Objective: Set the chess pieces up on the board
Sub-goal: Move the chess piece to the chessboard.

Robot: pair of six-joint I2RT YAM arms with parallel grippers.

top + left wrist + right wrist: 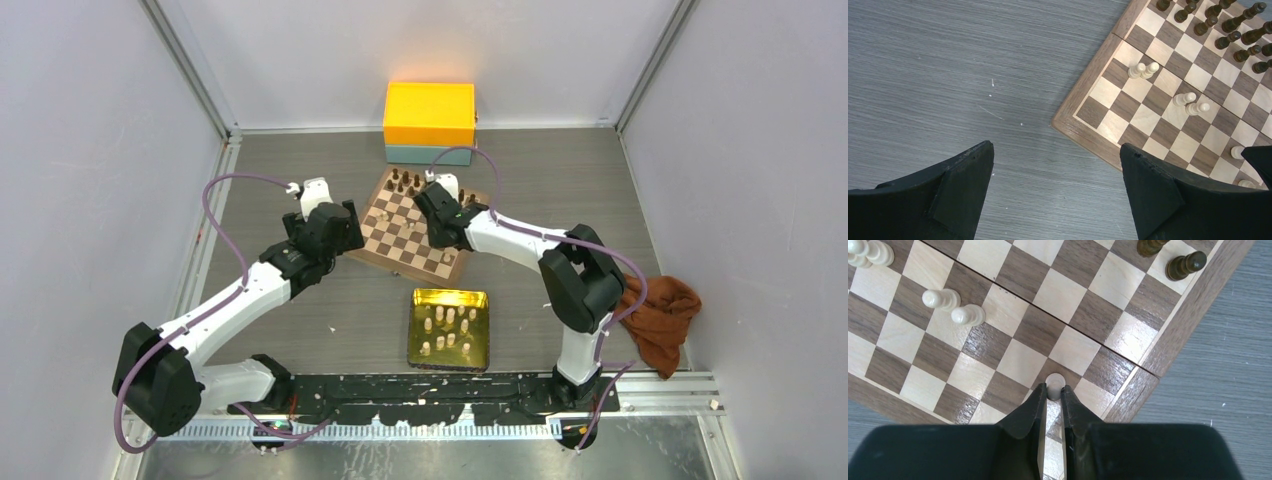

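Upright chess piece point(1055, 380) in right claw point(1053, 389)

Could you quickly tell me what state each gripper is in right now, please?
Left gripper: open, fingers wide apart, holding nothing.
Right gripper: closed on a pale cream chess piece near a corner of the board.

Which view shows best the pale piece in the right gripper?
Right wrist: the pale piece sits close between the right gripper's fingertips. Top external: the gripper hides it. Left wrist: I cannot pick it out.
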